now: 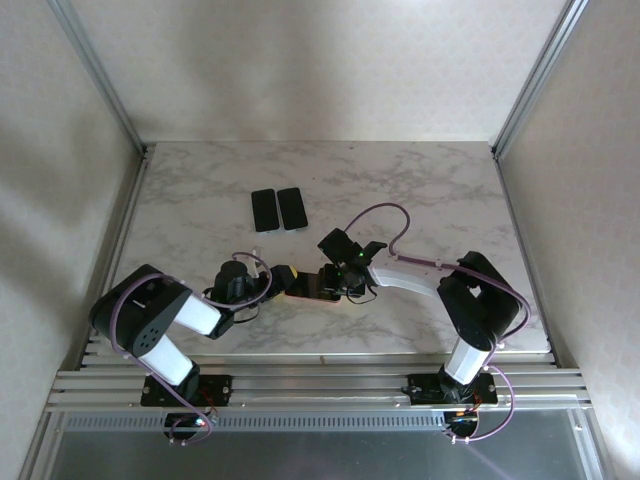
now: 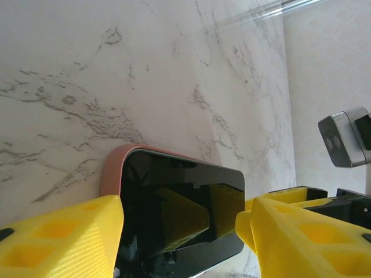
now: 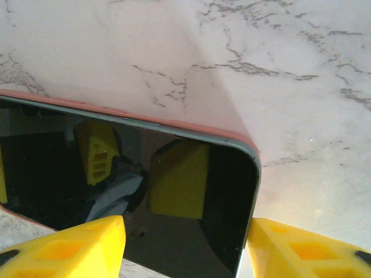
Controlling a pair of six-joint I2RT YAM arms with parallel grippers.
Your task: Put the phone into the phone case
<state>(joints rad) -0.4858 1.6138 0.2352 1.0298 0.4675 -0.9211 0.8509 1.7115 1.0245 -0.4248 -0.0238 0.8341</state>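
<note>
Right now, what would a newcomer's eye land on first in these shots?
First, both arms converge on one phone in a pink case at the table's front centre. The left gripper and right gripper each straddle its glossy dark screen; whether either clamps it is unclear. Next, two black slabs lie side by side farther back on the marble table.

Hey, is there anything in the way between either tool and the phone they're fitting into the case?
Nothing visible. The left tool and right tool each straddle an end of the phone, which lies within the pink phone case rim on the table.
</note>
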